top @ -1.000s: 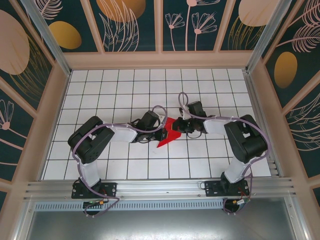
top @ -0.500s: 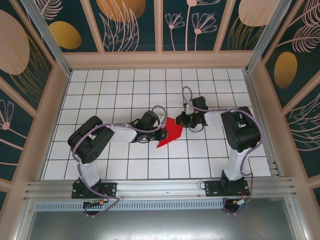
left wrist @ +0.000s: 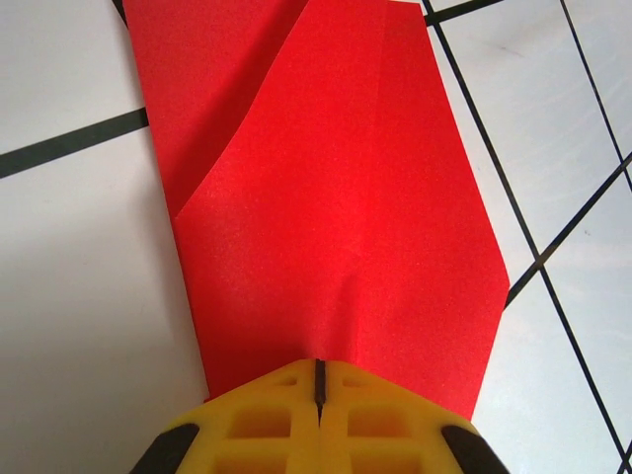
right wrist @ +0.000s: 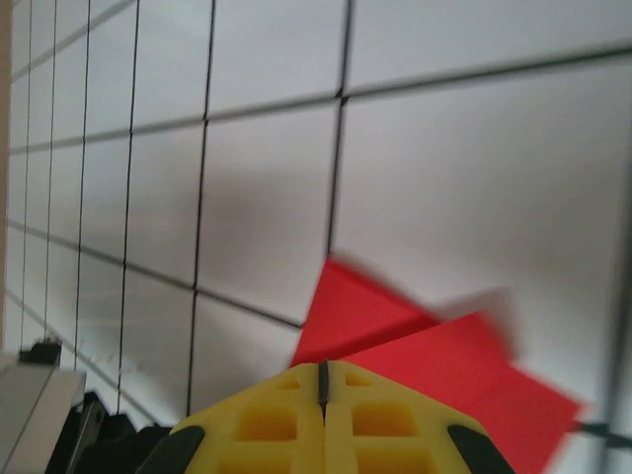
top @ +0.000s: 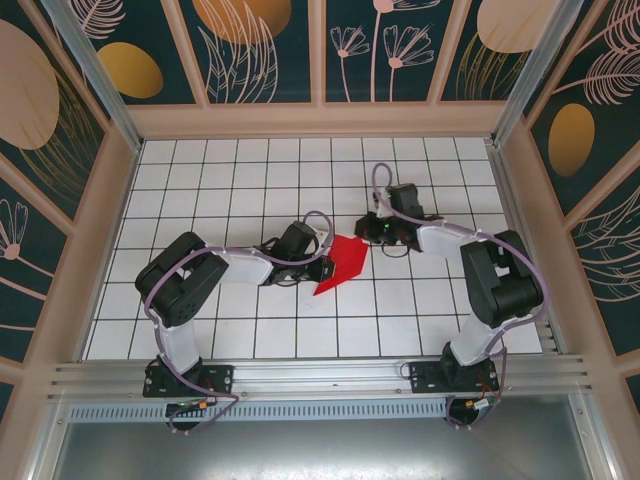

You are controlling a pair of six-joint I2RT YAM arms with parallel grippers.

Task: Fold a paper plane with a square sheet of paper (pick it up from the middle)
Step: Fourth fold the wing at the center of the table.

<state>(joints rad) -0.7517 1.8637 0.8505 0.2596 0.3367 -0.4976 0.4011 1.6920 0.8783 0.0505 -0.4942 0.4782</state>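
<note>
Dark leaf-painted panels (top: 260, 50) wall in a white gridded surface (top: 230, 180), and the red paper (top: 343, 264), partly folded into a blunt tapering shape, lies flat near its middle. The left fingers (left wrist: 296, 395) are closed tight against each other with their tips on the paper's near edge, so the sheet stretches straight ahead of them. From the wrist view they seem to press it down rather than pinch it, though I cannot be sure. An upper flap (left wrist: 365, 178) runs forward from the tips, and its free edge, ahead and to their left, curves loosely instead of lying as a sharp crease. The right fingers (right wrist: 301, 395) are closed too and hold nothing; a corner of the paper sits just ahead of their tips in a blurred view, apparently not touching. The likely trouble is slipping. The sheet is thin and the surface looks smooth, so if the right fingers push into that corner while the left ones bear on one narrow spot, the paper could pivot or skate out and the fold lines go crooked. A closed tip dragged against the loose flap could also buckle it and set a stray crease.
</note>
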